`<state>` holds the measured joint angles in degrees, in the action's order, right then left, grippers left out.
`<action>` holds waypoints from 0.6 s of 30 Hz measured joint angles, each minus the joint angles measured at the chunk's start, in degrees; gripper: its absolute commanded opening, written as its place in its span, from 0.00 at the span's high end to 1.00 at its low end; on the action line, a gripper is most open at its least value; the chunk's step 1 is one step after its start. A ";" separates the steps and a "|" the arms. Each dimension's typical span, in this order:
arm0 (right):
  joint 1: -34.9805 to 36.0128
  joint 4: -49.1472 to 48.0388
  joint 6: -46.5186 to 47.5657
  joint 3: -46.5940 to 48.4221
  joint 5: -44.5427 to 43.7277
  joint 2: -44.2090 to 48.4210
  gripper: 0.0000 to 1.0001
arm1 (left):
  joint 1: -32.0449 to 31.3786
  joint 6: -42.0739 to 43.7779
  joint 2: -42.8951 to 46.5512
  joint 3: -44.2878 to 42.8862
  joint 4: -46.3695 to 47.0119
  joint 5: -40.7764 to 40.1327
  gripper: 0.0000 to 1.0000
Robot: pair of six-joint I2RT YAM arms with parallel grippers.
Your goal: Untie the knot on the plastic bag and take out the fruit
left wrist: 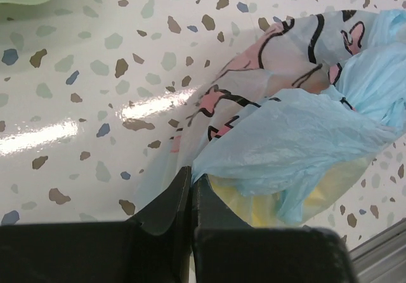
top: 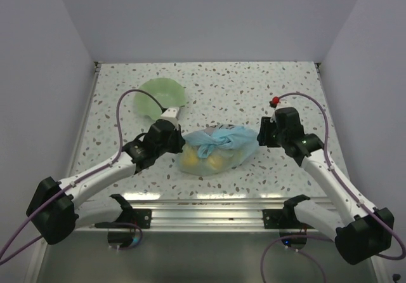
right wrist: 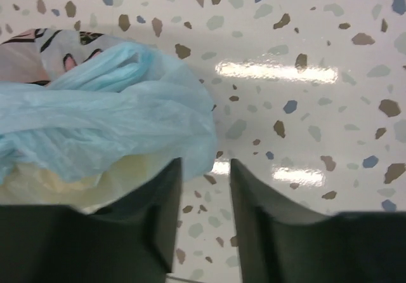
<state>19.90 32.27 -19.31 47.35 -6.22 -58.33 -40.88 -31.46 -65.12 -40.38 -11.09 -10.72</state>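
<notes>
Plastic bag (top: 222, 151), knot (top: 212, 142) tied, lies centre frame on the table (top: 254, 86). Left pincer (left wrist: 191, 181) clamped on the bag's thin edge. Right pincer (right wrist: 204, 169) parted and empty at the opposite end. Risk: a one-sided pull tears the film or drags the bag.

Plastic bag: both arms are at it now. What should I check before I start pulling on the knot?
1. Left gripper shut on the plastic bag film: ok, jaws closed with film at the tips.
2. Right gripper gripping the bag: not ok, jaws apart, film beside them, not between.
3. Knot undone: not ok, tied and bunched on top.
4. Fruit contained: ok, yellow shows through the film.
5. Whether the left gripper holds a knot strip: cannot tell.
</notes>
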 measured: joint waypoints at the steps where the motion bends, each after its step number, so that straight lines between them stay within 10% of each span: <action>1: 0.11 0.28 0.81 0.13 1.46 0.42 0.44 | 0.00 0.70 -0.11 0.00 0.07 0.52 1.00; 6: 6.51 2.84 6.40 6.25 5.95 1.36 0.25 | 0.00 4.44 -0.61 0.00 0.74 4.00 1.00; 18: 16.87 2.58 19.93 18.69 11.37 -17.18 0.15 | 0.00 8.33 0.76 0.07 0.79 7.61 1.00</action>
<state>36.77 34.85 0.62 66.04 5.15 -75.50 -40.88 -23.14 -64.36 -40.32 -10.31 -3.11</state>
